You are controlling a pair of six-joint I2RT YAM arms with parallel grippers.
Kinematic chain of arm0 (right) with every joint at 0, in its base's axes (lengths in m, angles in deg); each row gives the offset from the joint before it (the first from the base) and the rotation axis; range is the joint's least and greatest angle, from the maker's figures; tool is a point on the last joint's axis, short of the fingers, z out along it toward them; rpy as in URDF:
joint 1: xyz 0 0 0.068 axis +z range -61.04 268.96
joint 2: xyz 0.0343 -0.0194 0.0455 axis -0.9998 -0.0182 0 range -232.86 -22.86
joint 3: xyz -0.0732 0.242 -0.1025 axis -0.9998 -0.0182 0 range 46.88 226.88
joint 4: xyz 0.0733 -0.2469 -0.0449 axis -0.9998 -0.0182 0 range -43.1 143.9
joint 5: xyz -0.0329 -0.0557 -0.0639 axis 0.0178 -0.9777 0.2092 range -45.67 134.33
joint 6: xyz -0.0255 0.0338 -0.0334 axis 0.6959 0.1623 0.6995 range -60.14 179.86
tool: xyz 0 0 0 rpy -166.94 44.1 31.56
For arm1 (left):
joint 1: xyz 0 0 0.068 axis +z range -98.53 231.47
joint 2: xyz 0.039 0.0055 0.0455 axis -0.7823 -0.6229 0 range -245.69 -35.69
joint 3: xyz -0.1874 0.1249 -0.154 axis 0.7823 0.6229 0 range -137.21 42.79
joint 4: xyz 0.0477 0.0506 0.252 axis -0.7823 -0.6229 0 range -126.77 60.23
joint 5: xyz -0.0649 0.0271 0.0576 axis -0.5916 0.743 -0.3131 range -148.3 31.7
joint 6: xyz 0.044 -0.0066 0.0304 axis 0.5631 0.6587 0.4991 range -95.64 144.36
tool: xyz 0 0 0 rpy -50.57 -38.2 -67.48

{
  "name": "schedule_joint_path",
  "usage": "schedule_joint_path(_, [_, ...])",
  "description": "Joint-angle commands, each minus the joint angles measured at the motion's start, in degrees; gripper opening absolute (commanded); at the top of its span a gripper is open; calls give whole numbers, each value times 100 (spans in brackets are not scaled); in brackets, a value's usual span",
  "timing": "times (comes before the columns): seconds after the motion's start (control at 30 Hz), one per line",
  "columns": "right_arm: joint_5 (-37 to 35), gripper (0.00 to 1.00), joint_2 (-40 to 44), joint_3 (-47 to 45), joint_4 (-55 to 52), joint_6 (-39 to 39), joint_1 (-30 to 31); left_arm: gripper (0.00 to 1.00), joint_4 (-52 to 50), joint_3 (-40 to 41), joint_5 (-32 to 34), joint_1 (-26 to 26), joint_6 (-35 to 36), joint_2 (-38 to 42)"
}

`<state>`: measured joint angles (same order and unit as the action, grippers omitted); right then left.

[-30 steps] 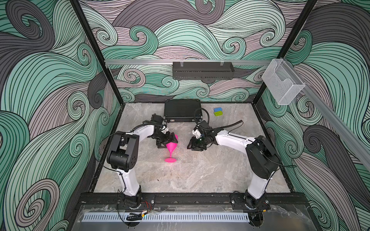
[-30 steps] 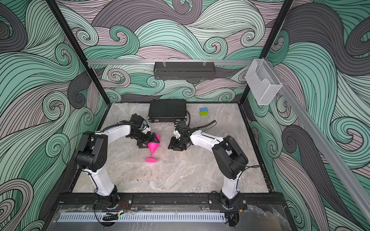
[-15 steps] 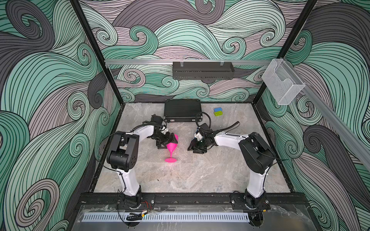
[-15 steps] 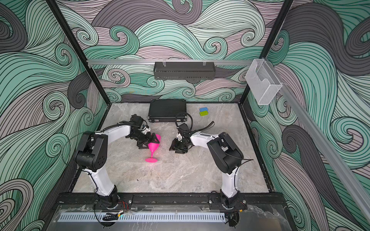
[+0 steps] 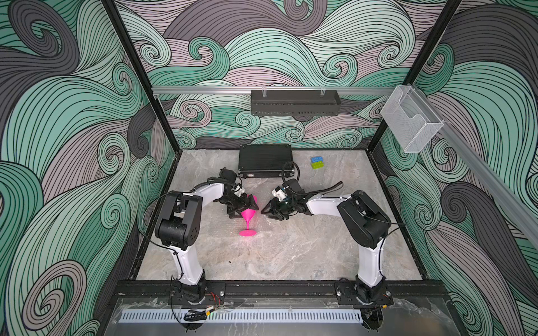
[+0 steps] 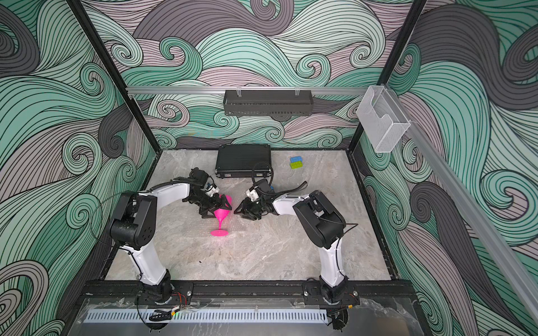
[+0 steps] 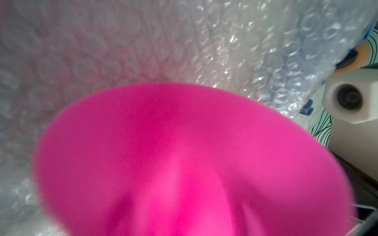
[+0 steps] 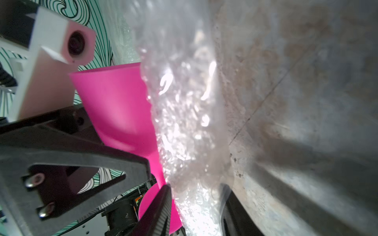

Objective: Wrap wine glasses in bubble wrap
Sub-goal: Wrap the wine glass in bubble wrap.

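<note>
A magenta-pink wine glass [image 5: 248, 216] [image 6: 220, 216] lies on its side on the marble table in both top views. My left gripper [image 5: 244, 211] [image 6: 217, 211] is shut on its bowl, one finger on each side. The pink bowl [image 7: 184, 153] fills the left wrist view and hides the jaws. The clear bubble wrap [image 7: 184, 40] rises like a wall just behind the wine glass. In the right wrist view the bubble wrap [image 8: 184, 122] hangs beside the wine glass [image 8: 114, 102]. My right gripper [image 8: 196, 190] [image 5: 263, 212] is closing on a bunched fold of it, just right of the wine glass.
A black case [image 5: 265, 161] lies at the back of the table, with a blue and green block [image 5: 317, 163] to its right. A black shelf [image 5: 294, 101] hangs on the back wall. A clear box [image 5: 410, 122] is fixed to the right rail.
My right arm has swung a little left, bringing its gripper closer to the wine glass. The left arm and the wine glass have stayed put.
</note>
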<state>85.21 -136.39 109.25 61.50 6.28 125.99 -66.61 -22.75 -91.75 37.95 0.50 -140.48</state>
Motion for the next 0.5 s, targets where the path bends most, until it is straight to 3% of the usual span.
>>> schedule_joint_path(0.0, [188,41,344,-229,509,-197,-20,87,-46,12,-34,33,-14,135])
schedule_joint_path(0.27, [297,17,584,-273,405,-153,-33,87,-16,52,-41,42,-28,189])
schedule_joint_path(0.47, [185,12,744,-65,-306,290,26,88,-124,-18,-20,86,31,371])
